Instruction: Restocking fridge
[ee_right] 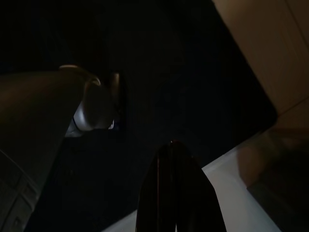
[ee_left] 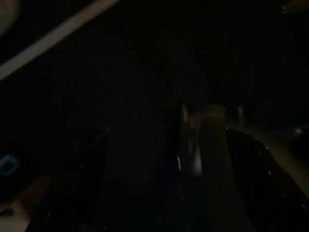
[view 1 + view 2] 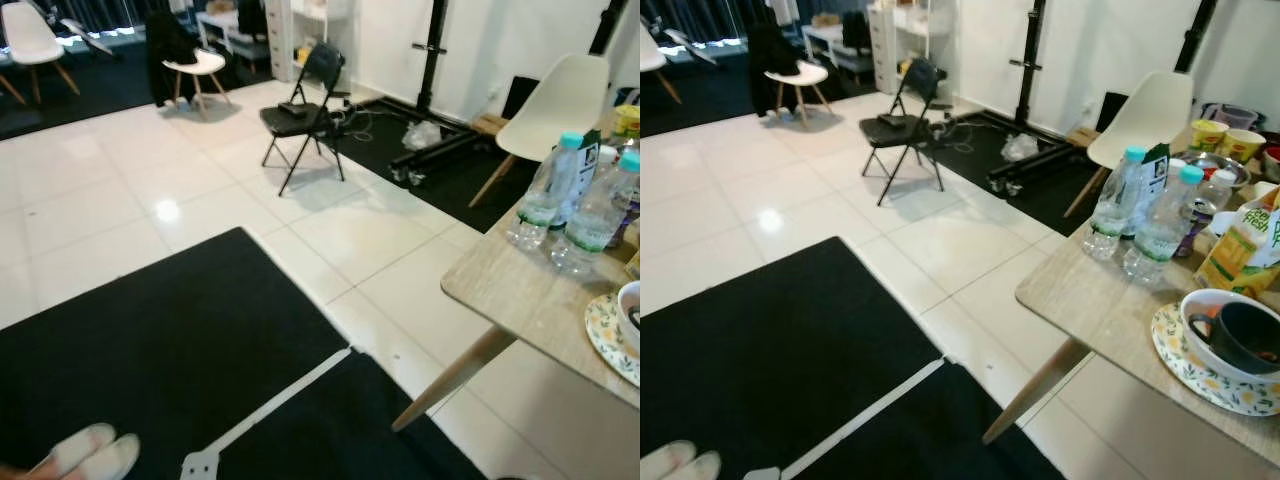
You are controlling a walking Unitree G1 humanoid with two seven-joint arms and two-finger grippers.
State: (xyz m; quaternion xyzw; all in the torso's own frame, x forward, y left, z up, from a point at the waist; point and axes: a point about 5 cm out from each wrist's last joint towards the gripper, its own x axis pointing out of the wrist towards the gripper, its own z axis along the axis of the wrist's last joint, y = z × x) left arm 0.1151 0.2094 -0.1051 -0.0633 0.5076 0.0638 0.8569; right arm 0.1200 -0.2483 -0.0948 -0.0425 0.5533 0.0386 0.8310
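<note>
- Left end effector (image 2: pixel 164 164) fingers spread, empty; right end effector (image 1: pixel 176 193) pinched together, empty
- Advice: square up to table (image 3: pixel 1090 300), take nearest water bottle (image 3: pixel 1108 215) first

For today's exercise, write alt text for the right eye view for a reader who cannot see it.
A wooden table at right holds water bottles, a juice carton and a dark cup in a bowl on a floral plate. Beyond: white tiles, black mat, black folding chair.

Two clear plastic water bottles with teal caps (image 3: pixel 1110 205) (image 3: pixel 1162 225); one light wooden table (image 3: pixel 1090 295); one black folding chair (image 3: pixel 902 125); two yellow paper cups (image 3: pixel 1208 134) (image 3: pixel 1246 145); one floral-rimmed plate (image 3: pixel 1200 375); one green-yellow juice carton (image 3: pixel 1238 245).
</note>
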